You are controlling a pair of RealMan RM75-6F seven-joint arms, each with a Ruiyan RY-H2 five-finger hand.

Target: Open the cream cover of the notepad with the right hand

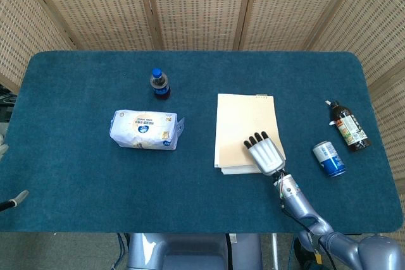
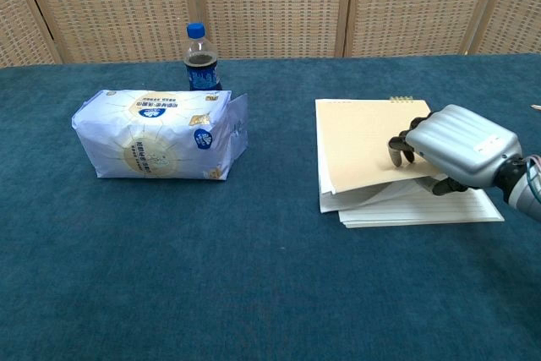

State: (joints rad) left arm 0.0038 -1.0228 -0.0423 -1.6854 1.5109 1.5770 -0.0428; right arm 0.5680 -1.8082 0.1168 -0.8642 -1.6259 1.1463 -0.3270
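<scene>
The notepad lies right of the table's middle, its cream cover (image 1: 243, 124) (image 2: 359, 141) facing up. My right hand (image 1: 266, 155) (image 2: 456, 154) sits on the cover's near right corner. Its fingers (image 2: 397, 150) curl down onto the top while the thumb reaches under the cover's edge, so the cover is pinched. That near edge is raised a little, and the lined white pages (image 2: 423, 207) show beneath it. At the lower left edge of the head view only a thin sliver of my left hand (image 1: 14, 202) shows, too little to tell its state.
A white and blue tissue pack (image 1: 143, 129) (image 2: 156, 134) lies left of the notepad. A small cola bottle (image 1: 159, 84) (image 2: 201, 58) stands behind it. Right of the notepad are a blue can (image 1: 328, 159) and a dark bottle (image 1: 347, 126), both lying down.
</scene>
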